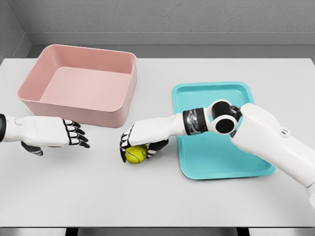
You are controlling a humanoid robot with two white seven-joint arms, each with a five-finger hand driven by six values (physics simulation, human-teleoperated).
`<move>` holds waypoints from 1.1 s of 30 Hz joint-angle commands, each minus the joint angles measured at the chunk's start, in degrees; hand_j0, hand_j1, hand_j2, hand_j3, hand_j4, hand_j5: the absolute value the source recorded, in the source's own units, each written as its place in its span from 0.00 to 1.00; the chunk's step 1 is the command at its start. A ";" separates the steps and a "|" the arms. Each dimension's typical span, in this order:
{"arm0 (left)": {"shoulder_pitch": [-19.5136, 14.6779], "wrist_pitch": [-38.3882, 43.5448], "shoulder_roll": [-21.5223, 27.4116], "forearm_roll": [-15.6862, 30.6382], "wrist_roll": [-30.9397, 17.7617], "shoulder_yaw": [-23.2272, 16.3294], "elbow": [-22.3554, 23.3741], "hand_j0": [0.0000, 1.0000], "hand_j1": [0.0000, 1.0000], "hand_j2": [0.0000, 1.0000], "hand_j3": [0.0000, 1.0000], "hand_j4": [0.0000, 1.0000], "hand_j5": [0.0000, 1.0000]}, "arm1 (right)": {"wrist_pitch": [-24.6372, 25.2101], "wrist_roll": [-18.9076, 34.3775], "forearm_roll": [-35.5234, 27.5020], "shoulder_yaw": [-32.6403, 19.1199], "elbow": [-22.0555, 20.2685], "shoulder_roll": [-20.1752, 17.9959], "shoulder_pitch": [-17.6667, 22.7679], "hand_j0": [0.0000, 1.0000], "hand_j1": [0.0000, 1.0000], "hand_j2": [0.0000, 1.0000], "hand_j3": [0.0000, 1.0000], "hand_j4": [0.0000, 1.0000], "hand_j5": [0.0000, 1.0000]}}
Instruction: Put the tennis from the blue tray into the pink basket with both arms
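Observation:
A yellow-green tennis ball [136,154] sits just above or on the white table, left of the blue tray [216,157] and outside it. My right hand [132,147] reaches across from the tray side and has its black-tipped fingers curled around the ball. The pink basket [78,86] stands at the back left with nothing visible inside. My left hand [74,133] hovers in front of the basket's near wall, fingers spread and holding nothing, about a hand's width left of the ball.
The right forearm [197,121] crosses the tray's left rim. The white table [157,196] runs to a front edge near the bottom of the view, and a grey wall stands behind it.

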 commanded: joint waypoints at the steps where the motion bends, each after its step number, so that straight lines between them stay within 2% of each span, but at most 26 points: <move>1: 0.00 0.11 -0.10 0.36 -0.03 0.04 0.01 1.00 1.00 1.00 1.00 1.00 1.00 | 0.16 -0.04 -0.17 0.28 1.36 0.81 0.00 0.55 0.55 0.55 0.55 0.55 0.55; 10: 0.00 0.11 -0.19 0.36 -0.03 0.04 0.01 1.00 1.00 1.00 1.00 1.00 1.00 | 0.16 -0.13 -0.17 0.63 2.24 1.69 0.00 0.57 0.57 0.57 0.57 0.57 0.57; 11: 0.00 0.11 -0.19 0.36 -0.03 0.04 0.01 1.00 1.00 1.00 1.00 1.00 1.00 | 0.16 -0.04 -0.17 0.63 2.15 1.69 0.00 0.66 0.66 0.66 0.66 0.66 0.66; 13: 0.00 0.11 -0.28 0.36 -0.03 0.04 0.01 1.00 1.00 1.00 1.00 1.00 1.00 | 1.58 -0.40 -0.17 0.63 1.97 1.60 0.00 1.00 1.00 1.00 1.00 1.00 1.00; 19: 0.00 0.11 -0.28 0.45 -0.03 0.04 0.01 1.00 1.00 1.00 1.00 1.00 1.00 | 1.06 -0.31 -0.26 0.45 0.66 0.90 -0.17 1.00 1.00 1.00 1.00 1.00 1.00; 22: 0.00 0.11 -0.28 0.45 -0.03 0.04 0.01 1.00 1.00 1.00 1.00 1.00 1.00 | 0.16 -0.75 -0.44 -0.42 -2.86 -4.90 -0.79 1.00 1.00 1.00 1.00 1.00 1.00; 24: 0.00 0.11 -0.36 0.45 -0.03 0.04 0.01 1.00 1.00 1.00 1.00 1.00 1.00 | 0.16 -1.01 -0.70 -2.44 -6.81 -11.14 -0.97 1.00 1.00 1.00 1.00 1.00 1.00; 26: 0.00 0.11 -1.77 0.98 0.34 0.13 0.01 1.00 1.00 1.00 1.00 1.00 1.00 | 0.16 -1.01 -0.79 -4.99 -6.90 -15.88 -0.97 1.00 1.00 1.00 1.00 1.00 1.00; 27: -0.09 0.11 -2.21 1.06 0.34 0.04 0.01 1.00 1.00 1.00 1.00 1.00 1.00 | 0.16 -0.92 -0.70 -7.36 -6.90 -19.40 -0.97 1.00 1.00 1.00 1.00 1.00 1.00; 28: -0.26 0.11 -3.00 1.06 0.43 0.13 0.01 1.00 1.00 1.00 1.00 1.00 1.00 | 0.16 -0.75 -0.70 -10.00 -6.90 -21.34 -0.97 1.00 1.00 1.00 1.00 1.00 1.00; 30: -0.97 0.11 -5.55 1.15 0.78 0.04 0.01 1.00 1.00 1.00 1.00 1.00 1.00 | 0.16 -0.83 -0.70 -13.17 -6.29 -22.65 -0.79 1.00 1.00 1.00 1.00 1.00 1.00; 31: -0.97 0.11 -6.34 1.15 0.78 0.04 0.01 1.00 1.00 1.00 1.00 1.00 1.00 | 0.16 -3.29 -0.70 -13.78 -6.11 -23.89 -0.18 1.00 1.00 1.00 1.00 1.00 1.00; 33: -1.14 0.11 -8.71 1.24 0.78 0.04 0.01 1.00 1.00 1.00 1.00 1.00 1.00 | 0.16 -15.77 -0.70 -13.61 -2.16 -23.89 -0.09 1.00 1.00 1.00 1.00 1.00 1.00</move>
